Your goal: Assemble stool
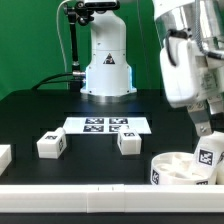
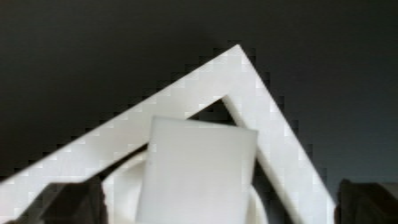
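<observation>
The jaws are standing wide apart and are gripping nothing. In the wrist view the two dark fingertips [image 2: 75, 203] are showing on either side of an upright leg [image 2: 199, 165], with a clear gap between each of them and the leg. Behind that leg two plain white bars [image 2: 231, 75] are meeting in a pointed corner against the dark desk.

In the exterior view the arm [image 1: 185, 65] is reaching down at the exterior view's right, and the jaws are hanging just above the upright leg without touching it. The round seat [image 1: 170, 168] is lying on the black desk [image 1: 30, 115] at the near right, two marker tags showing on its side wall. The upright leg is standing at the seat's right side with its tag facing the camera; whether it is fixed into the seat I cannot tell.

Two loose legs are lying well apart from the seat: one [image 1: 52, 145] near the left front of the marker board [image 1: 105, 125], the other [image 1: 128, 143] just in front of its right half. Another white piece [image 1: 3, 155] is being cut off by the exterior view's left edge. A white bar [image 1: 90, 196] is running along the desk's near edge
</observation>
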{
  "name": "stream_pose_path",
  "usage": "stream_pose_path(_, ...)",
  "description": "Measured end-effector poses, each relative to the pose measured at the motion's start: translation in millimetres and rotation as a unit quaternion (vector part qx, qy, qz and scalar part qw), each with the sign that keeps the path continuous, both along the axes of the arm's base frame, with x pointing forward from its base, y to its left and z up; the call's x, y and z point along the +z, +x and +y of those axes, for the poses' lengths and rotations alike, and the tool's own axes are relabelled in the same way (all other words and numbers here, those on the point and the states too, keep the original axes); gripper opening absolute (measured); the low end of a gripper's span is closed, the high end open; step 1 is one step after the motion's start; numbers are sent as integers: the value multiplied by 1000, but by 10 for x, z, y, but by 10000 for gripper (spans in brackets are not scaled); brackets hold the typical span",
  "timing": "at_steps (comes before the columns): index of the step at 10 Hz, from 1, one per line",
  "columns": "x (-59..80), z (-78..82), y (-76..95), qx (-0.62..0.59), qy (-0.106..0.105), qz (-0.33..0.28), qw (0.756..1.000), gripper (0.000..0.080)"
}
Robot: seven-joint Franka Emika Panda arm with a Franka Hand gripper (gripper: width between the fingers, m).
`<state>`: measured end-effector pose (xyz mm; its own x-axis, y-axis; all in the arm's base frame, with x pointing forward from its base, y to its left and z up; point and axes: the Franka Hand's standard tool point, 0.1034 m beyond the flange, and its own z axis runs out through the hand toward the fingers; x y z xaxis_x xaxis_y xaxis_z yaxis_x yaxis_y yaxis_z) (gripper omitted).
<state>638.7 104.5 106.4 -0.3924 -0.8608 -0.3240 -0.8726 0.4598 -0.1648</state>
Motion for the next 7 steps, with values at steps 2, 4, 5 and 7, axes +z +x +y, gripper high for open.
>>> stream_pose_path(2, 81, -21, -3, 23, 5, 3, 1000, 649)
stream_pose_path(4, 59, -23, -7, 23, 3, 3, 1000, 649)
stream_pose_path(5, 58, -24, -7, 23, 3, 4, 1000, 649)
stream_pose_path(7, 51, -25, -10, 23, 3, 4, 1000, 649)
